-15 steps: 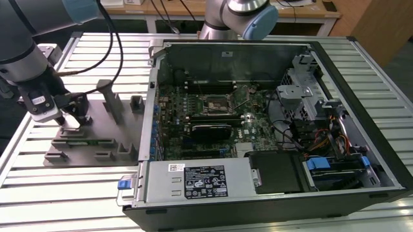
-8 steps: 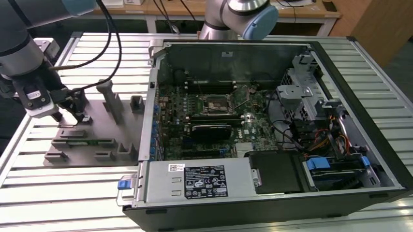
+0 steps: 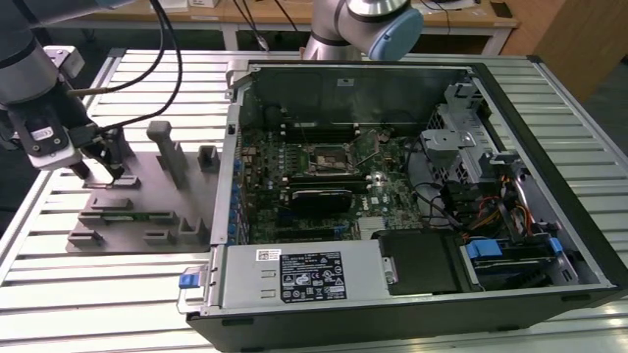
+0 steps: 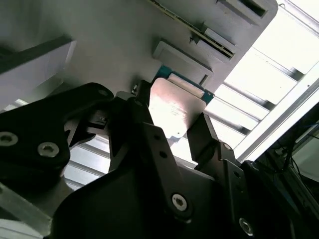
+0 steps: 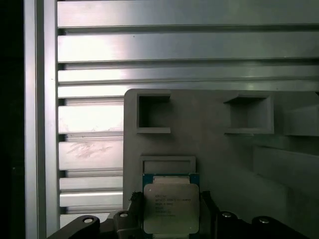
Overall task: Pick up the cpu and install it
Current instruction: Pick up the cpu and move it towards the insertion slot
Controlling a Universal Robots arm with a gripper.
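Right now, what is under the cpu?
In the first wrist view, the grey holder plate lies under the cpu and extends past its edges. The spot directly beneath is covered by the chip, so any recess there cannot be seen.

The black gripper closes on the cpu in the second wrist view, its two fingers pressed against opposite edges of the pale silver chip, whose green board edge peeks out at the far side. Just beyond the fingertips lies a grey holder plate with raised rectangular blocks and slots. Past the plate, on the side of one finger, the bright slatted metal table gleams. The gripper's dark, bolted linkages fill the foreground, nearest the camera.
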